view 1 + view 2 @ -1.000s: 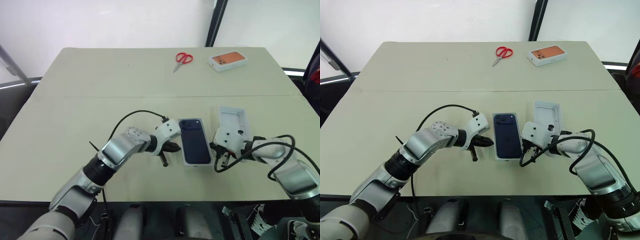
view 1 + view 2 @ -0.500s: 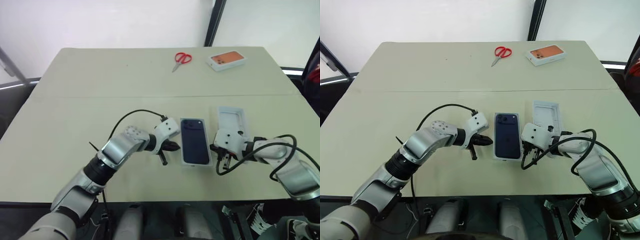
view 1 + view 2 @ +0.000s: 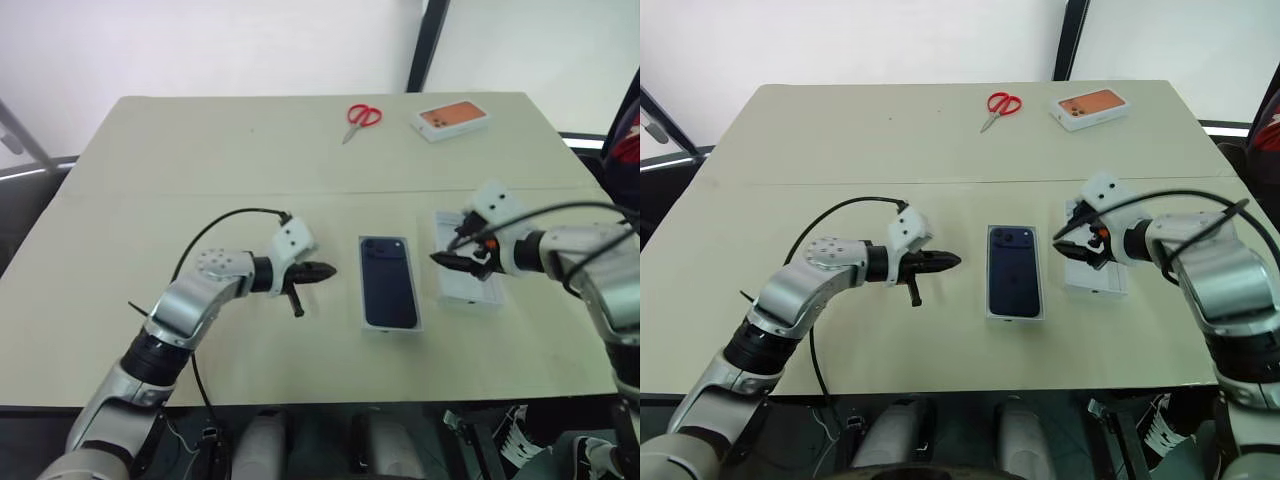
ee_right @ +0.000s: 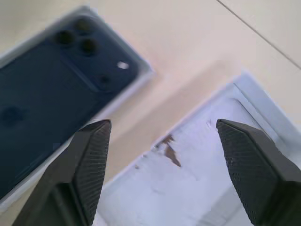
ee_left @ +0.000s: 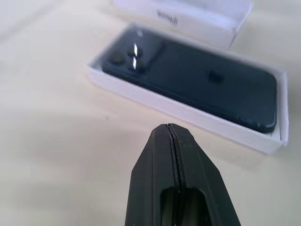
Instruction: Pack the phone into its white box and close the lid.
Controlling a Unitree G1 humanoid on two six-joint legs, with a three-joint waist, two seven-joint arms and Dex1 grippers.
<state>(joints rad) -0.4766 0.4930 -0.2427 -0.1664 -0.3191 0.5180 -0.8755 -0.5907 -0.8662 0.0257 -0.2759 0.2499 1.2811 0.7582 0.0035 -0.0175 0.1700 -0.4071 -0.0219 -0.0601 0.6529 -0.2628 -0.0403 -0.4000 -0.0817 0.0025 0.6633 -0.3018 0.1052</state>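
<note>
Right gripper (image 3: 1072, 243) hangs wide open over the lid (image 3: 1098, 275). Left gripper (image 3: 946, 262) is pinched shut, empty. Near the table's (image 3: 840, 140) front edge, the phone (image 3: 1013, 271) lies inside the white box (image 3: 1014, 314).

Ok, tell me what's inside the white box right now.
The phone lies inside the white box, back up, camera cluster at the far end. It covers the box floor, so anything beneath it cannot be seen.

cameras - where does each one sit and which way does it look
Head eyes: look down over table, both arms; phone in box, lid beside it.
Left wrist: along shut left gripper toward phone.
Right wrist: along open right gripper, over lid.
All share the phone.
</note>
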